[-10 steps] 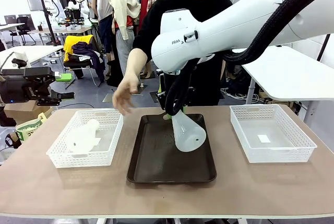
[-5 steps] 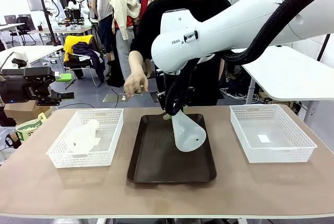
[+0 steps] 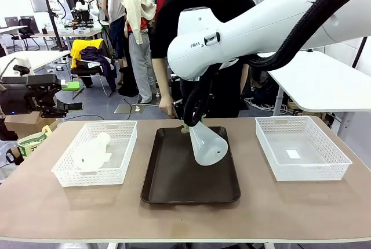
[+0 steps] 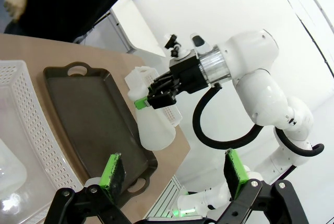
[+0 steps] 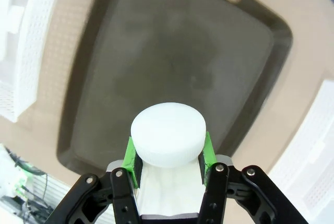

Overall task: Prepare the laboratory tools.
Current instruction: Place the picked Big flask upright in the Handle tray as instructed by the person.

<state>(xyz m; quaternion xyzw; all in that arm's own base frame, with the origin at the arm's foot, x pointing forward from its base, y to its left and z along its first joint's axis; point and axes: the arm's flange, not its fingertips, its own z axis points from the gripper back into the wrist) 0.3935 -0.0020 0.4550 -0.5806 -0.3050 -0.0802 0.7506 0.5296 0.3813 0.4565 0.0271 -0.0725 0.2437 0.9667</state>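
Clamped by its narrow neck in the closed right gripper (image 3: pixel 188 126): one conical flask (image 3: pixel 207 144), translucent frosted white, smooth-walled, with a wide flat base. Held tilted above the far half of the dark brown tray (image 3: pixel 174 186), base lower than neck and turned toward the near right. Tray: rectangular, shallow, matte, rounded corners, handle cutouts at near and far ends. Lying on its side in the left basket (image 3: pixel 125 157): second flask (image 3: pixel 93 151), same frosted white. Both baskets: white plastic lattice, rectangular, low-walled. On the floor of the right basket (image 3: pixel 337 166): one flat white slip (image 3: pixel 293 154). Spread wide, nothing held: left gripper (image 4: pixel 172 169), at the far left of the tan table (image 3: pixel 58 208)
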